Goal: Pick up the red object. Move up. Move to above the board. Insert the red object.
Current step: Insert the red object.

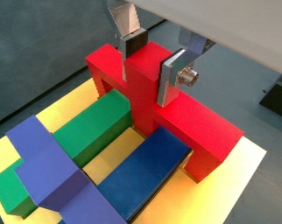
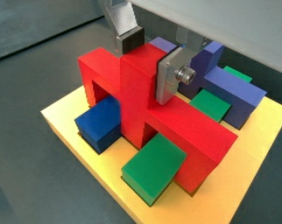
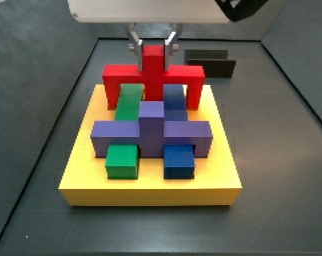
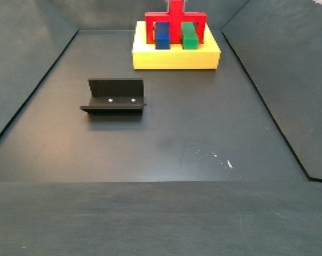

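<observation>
We see a dark grey matte floor [image 4: 164, 140] carrying 2 things well apart: the thick yellow square board [image 4: 176, 57] and the dark L-shaped fixture [image 4: 114, 97]; the gripper [image 3: 154, 42] is above the board.

I work in a lab test cell: a bare dark walled floor [image 4: 164, 150], the bolted-down fixture [image 4: 114, 97] at nine o'clock, my end effector [image 3: 154, 42] over a slotted yellow board [image 3: 150, 185].

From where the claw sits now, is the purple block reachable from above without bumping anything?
Probably yes, once it lets go. The claw is shut on the red object's post at the board's far end. The purple block lies towards the near end with its top bare, nothing standing over it.
</observation>
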